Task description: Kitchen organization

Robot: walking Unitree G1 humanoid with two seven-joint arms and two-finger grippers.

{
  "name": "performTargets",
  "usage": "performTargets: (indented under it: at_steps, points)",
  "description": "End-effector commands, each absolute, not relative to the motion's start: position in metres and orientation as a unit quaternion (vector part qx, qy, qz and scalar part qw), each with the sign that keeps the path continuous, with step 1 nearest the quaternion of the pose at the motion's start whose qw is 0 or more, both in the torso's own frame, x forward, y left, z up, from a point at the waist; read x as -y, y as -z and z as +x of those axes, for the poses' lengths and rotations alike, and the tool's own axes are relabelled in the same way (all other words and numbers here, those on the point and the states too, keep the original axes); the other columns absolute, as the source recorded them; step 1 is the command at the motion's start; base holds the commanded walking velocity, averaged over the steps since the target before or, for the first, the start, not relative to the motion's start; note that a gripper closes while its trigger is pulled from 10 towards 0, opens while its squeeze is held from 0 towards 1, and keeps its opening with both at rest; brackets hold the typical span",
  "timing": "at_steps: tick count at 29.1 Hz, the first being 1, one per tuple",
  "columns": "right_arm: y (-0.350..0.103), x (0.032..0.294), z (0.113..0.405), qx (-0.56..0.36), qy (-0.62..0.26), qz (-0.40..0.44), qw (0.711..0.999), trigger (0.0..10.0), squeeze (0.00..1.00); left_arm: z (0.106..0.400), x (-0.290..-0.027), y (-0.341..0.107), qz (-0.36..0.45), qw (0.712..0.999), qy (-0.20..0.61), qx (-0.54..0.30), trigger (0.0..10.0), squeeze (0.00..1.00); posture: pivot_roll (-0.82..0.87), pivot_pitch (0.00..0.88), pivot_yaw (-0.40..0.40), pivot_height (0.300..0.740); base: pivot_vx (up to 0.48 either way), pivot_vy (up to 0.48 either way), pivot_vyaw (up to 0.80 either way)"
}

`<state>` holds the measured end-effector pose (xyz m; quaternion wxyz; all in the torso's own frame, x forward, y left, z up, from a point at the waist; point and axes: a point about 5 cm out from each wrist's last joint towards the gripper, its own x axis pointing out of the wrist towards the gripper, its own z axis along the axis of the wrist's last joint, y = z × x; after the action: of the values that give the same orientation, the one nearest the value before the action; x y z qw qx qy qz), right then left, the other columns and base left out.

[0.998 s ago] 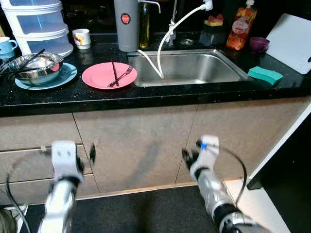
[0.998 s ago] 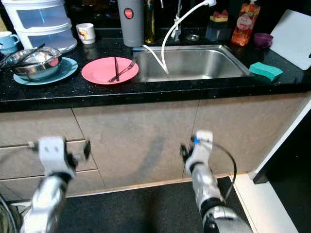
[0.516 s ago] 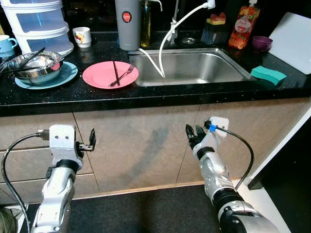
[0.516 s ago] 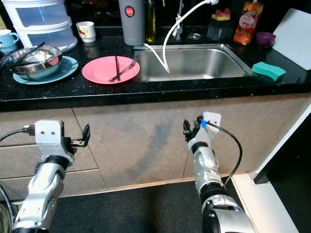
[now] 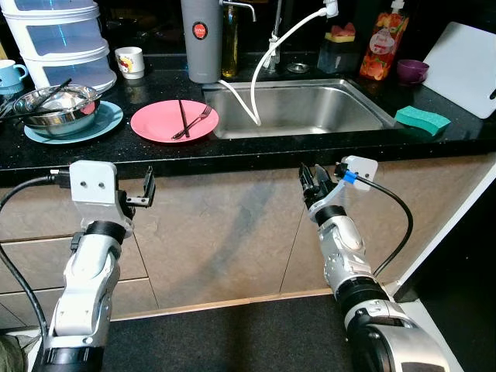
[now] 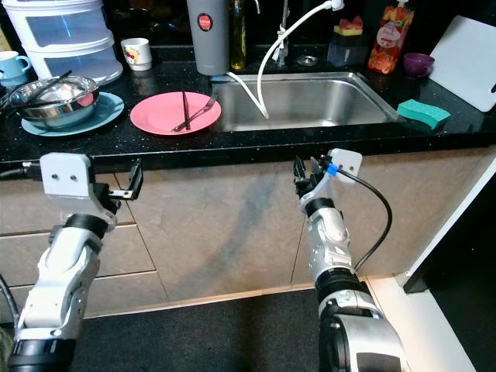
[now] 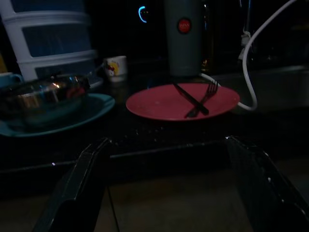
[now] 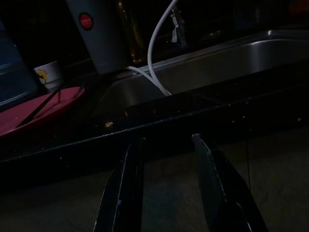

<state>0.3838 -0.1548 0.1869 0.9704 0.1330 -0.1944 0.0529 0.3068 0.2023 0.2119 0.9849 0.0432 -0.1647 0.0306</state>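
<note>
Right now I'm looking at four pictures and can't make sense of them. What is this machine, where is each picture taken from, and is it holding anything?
It is a walking humanoid robot with two silver arms, each ending in a gripper with two black fingers. The two bright pictures come from the two eyes of a camera on its head, looking down at a kitchen counter. The two dark ones come from cameras on its wrists, looking along the fingers.

The left gripper and right gripper are both raised in front of the cabinet doors, just below the counter edge. Both are open and hold nothing.

On the counter lie a pink plate with a fork and a dark utensil crossed on it, a metal bowl on a blue plate, a steel sink with a white hose hanging into it, and a green sponge.
</note>
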Motion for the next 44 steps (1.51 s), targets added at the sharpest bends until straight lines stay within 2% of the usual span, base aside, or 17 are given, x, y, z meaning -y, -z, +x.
performTargets:
  at_steps: [1,16,44]
  points:
    - [-0.184,0.153,0.384,0.185,-0.053,0.139,0.972,10.0,0.00,0.305,-0.206,-0.218,0.049,0.982,-0.041,0.175,10.0,0.00,0.16,0.043,-0.004,0.740,0.304,0.000,0.00]
    - [-0.216,0.150,0.390,0.235,-0.068,0.157,0.957,10.0,0.00,0.304,-0.205,-0.245,0.053,0.975,-0.043,0.213,10.0,0.00,0.16,0.045,-0.004,0.740,0.395,0.000,0.00]
    - [-0.224,0.142,0.393,0.235,-0.099,0.170,0.952,10.0,0.00,0.304,-0.204,-0.263,0.069,0.970,-0.041,0.231,10.0,0.00,0.17,0.047,-0.007,0.740,0.389,0.000,0.00]
